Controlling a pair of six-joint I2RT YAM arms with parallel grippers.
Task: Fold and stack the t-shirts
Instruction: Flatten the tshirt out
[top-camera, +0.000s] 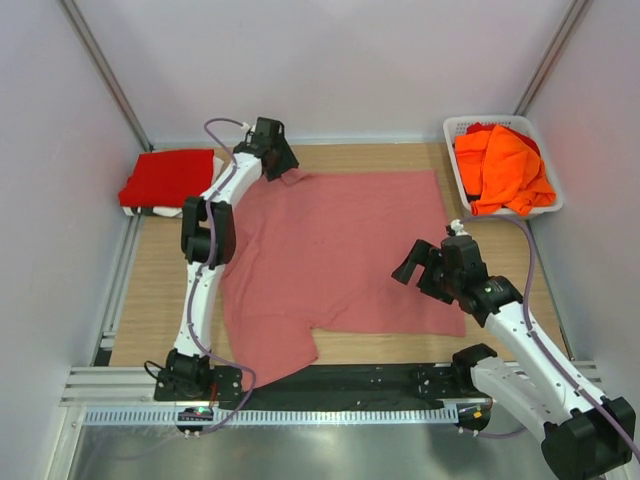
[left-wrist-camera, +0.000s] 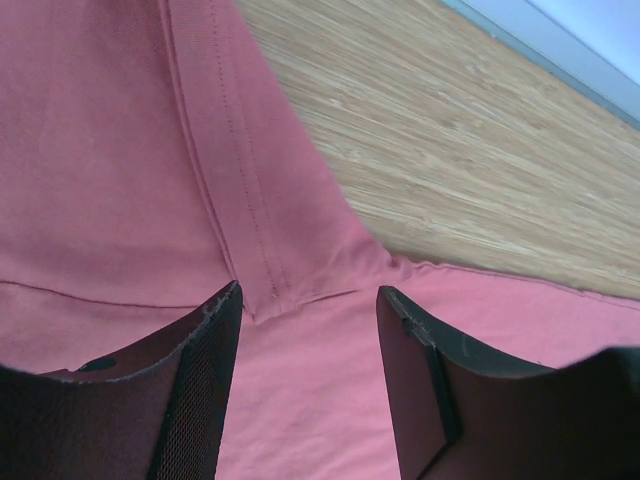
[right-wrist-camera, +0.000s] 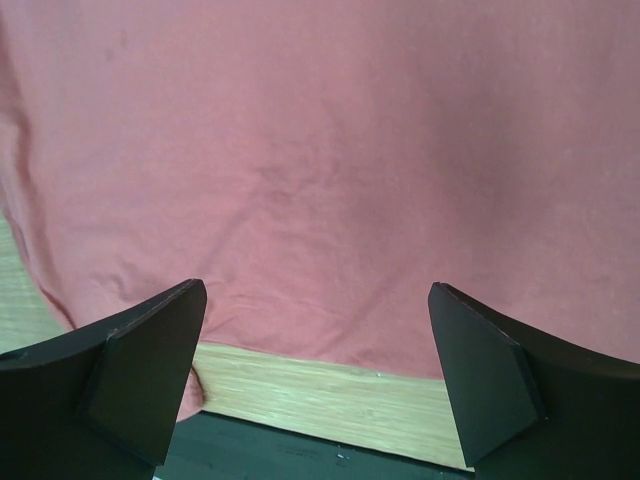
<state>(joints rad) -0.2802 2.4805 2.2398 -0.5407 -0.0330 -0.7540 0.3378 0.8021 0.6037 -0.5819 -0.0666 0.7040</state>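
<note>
Here a plain pink t-shirt (top-camera: 340, 250) lies spread flat.

Lab robot cell: white panel walls (top-camera: 330, 70), alu posts (top-camera: 105, 75), wood tabletop (top-camera: 160, 290).

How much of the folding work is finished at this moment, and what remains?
Done: one red t-shirt lies folded at the far left. In hand: the pink t-shirt lies spread out, left gripper and right gripper open over it. Left: orange t-shirts sit unfolded in the basket.
</note>
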